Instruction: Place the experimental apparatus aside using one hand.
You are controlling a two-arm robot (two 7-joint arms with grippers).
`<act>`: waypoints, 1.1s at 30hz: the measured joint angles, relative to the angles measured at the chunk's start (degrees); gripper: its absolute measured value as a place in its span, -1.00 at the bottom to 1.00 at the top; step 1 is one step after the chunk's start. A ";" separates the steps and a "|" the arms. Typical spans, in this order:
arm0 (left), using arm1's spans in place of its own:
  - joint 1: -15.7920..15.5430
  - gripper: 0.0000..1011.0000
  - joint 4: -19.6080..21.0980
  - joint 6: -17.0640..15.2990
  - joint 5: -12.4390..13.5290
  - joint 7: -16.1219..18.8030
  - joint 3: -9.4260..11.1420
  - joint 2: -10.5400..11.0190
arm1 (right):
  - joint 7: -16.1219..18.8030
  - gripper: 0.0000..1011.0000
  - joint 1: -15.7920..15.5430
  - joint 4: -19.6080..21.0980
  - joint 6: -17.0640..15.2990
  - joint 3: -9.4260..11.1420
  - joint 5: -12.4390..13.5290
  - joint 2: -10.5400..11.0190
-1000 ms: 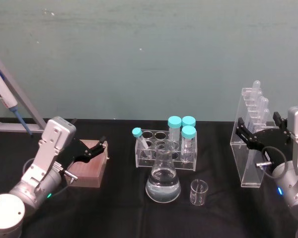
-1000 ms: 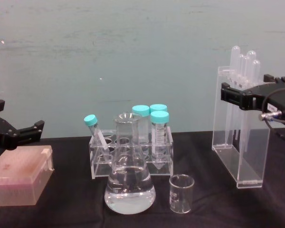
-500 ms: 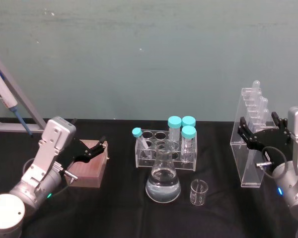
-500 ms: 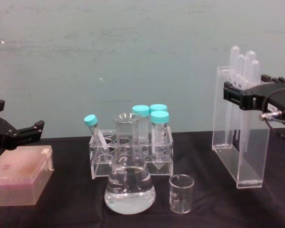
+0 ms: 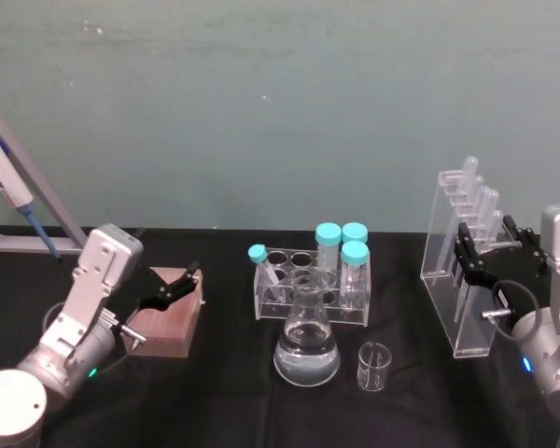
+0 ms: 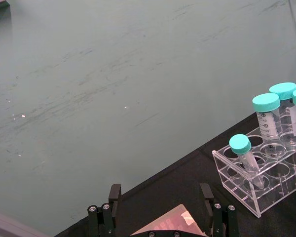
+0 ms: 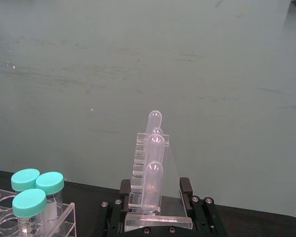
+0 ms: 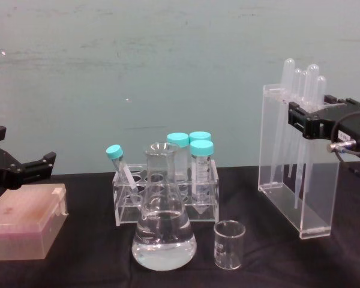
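The acrylic stand (image 5: 445, 280) is clear, glossy plastic; the conical flask (image 5: 306, 350) and beaker (image 5: 372, 366) look like smooth glass. Matt black cloth covers the desk (image 5: 215, 397). The teal tube caps (image 5: 328, 231) are smooth plastic.

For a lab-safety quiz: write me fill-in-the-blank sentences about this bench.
The right gripper grips the clear stand, which carries ___ long tubes. The rack holds three upright capped tubes and ___ leaning one. Between the flask and the beaker, only the ___ contains liquid. The open left gripper hangs above the pinkish ___.
Missing: five; one; flask; box.
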State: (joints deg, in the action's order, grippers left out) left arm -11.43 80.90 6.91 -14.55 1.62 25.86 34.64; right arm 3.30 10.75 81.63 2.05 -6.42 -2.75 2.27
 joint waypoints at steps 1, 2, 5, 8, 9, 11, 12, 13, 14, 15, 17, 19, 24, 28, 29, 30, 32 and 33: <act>0.00 0.98 0.00 0.00 0.00 0.00 0.00 0.00 | 0.00 0.20 0.00 0.00 0.00 0.00 0.00 0.00; 0.00 0.98 0.00 0.00 0.00 0.00 0.00 0.00 | 0.00 0.20 0.00 0.00 0.00 0.00 0.00 0.00; 0.00 0.98 0.00 0.00 0.00 0.00 0.00 0.00 | 0.00 0.20 0.00 0.00 0.00 0.00 0.00 0.00; 0.00 0.98 0.00 0.00 0.00 0.00 0.00 0.00 | 0.00 0.20 0.00 0.00 0.00 0.00 0.00 0.00; 0.00 0.98 0.00 0.00 0.00 0.00 0.00 0.00 | 0.00 0.20 0.00 0.00 0.00 0.00 0.00 0.00; 0.00 0.98 0.00 0.00 0.00 0.00 0.00 0.00 | 0.01 0.20 0.00 0.00 0.00 0.02 0.00 -0.01; 0.00 0.98 0.00 0.00 0.00 0.00 0.00 0.00 | 0.01 0.20 0.00 0.00 0.00 0.02 0.00 -0.01; 0.00 0.98 0.00 0.00 0.00 0.00 0.00 0.00 | 0.02 0.20 0.00 0.00 0.00 0.04 0.00 -0.02; 0.00 0.98 0.00 0.00 0.00 0.00 0.00 0.00 | 0.05 0.20 0.00 0.00 0.10 0.07 -0.01 -0.02; 0.00 0.98 0.00 0.00 0.00 0.00 0.00 0.00 | 0.05 0.20 0.00 0.00 0.10 0.07 -0.01 -0.02; 0.00 0.98 0.00 0.00 0.00 0.00 0.00 0.00 | 0.15 0.20 0.00 0.00 0.26 0.09 -0.01 0.00; 0.00 0.98 0.00 0.00 0.00 0.00 0.00 0.00 | 0.22 0.20 0.00 0.00 0.38 0.11 0.00 0.02; 0.00 0.98 0.00 0.00 0.00 0.00 0.00 0.00 | 0.26 0.20 0.06 -0.10 0.66 0.20 0.01 0.01; 0.00 0.98 0.00 0.00 0.00 0.00 0.00 0.00 | 0.26 0.20 0.12 -0.18 0.82 0.32 0.05 -0.08; 0.00 0.98 0.00 0.00 0.00 0.00 0.00 0.00 | 0.26 0.20 0.12 -0.18 0.83 0.36 0.05 -0.09; 0.00 0.98 0.00 0.00 0.00 0.00 0.00 0.00 | 0.25 0.20 0.12 -0.18 0.83 0.38 0.06 -0.10; 0.00 0.98 0.00 0.00 0.00 0.00 0.00 0.00 | 0.22 0.20 0.13 -0.19 0.83 0.44 0.07 -0.13; 0.00 0.98 0.00 0.00 0.00 0.00 0.00 0.00 | 0.20 0.20 0.13 -0.19 0.83 0.46 0.07 -0.14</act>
State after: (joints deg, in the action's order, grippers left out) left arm -11.43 80.90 6.91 -14.55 1.62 25.86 34.65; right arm 3.50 10.88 81.44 2.88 -5.96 -2.68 2.12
